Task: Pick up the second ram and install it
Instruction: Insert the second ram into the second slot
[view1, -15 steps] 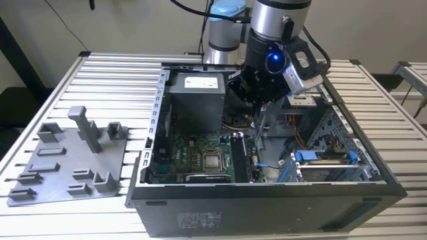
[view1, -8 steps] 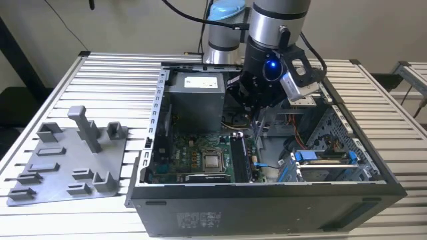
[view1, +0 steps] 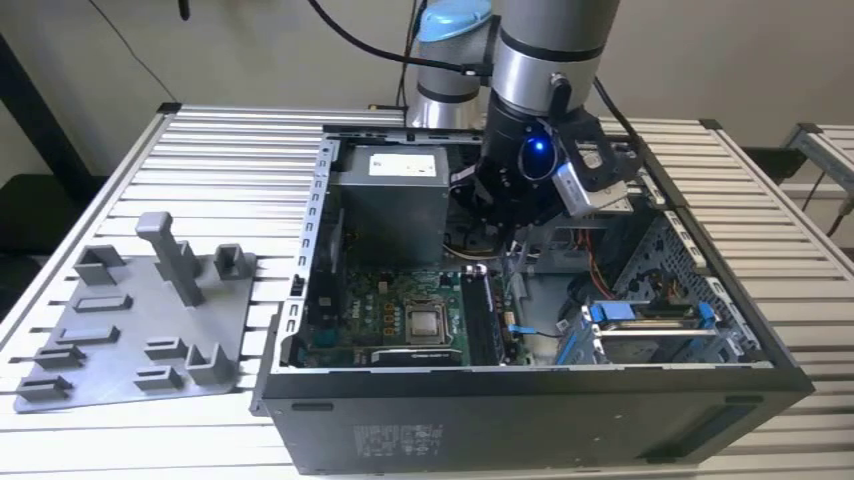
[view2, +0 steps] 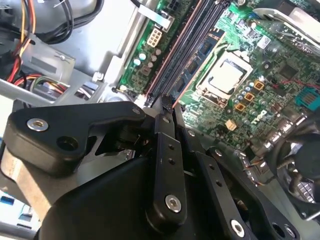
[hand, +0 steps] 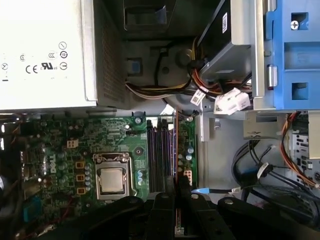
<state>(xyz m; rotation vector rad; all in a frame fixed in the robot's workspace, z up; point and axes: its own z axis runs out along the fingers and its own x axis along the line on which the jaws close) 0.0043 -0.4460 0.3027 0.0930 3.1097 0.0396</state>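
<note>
- Fingers (view2: 164, 145) of the gripper (view2: 165, 104) sit close together, pinching the second ram (hand: 175, 147) edge-on, low inside the open computer case (view1: 534, 415)
- Grey tray (view1: 120, 335) with upright posts lies on the slatted table (view1: 227, 130) at the exterior view's left, just beside the case
- Power supply (view1: 387, 195) sits beyond the motherboard (view1: 360, 310) and its processor socket (view1: 427, 323)
- Second ram stands along the memory slots, just to the exterior view's right of the socket
- Blue drive bracket (view1: 647, 313) sits at the case's right side

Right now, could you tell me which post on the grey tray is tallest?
The slim post on the grey tray, flanked by two shorter blocks.
</note>
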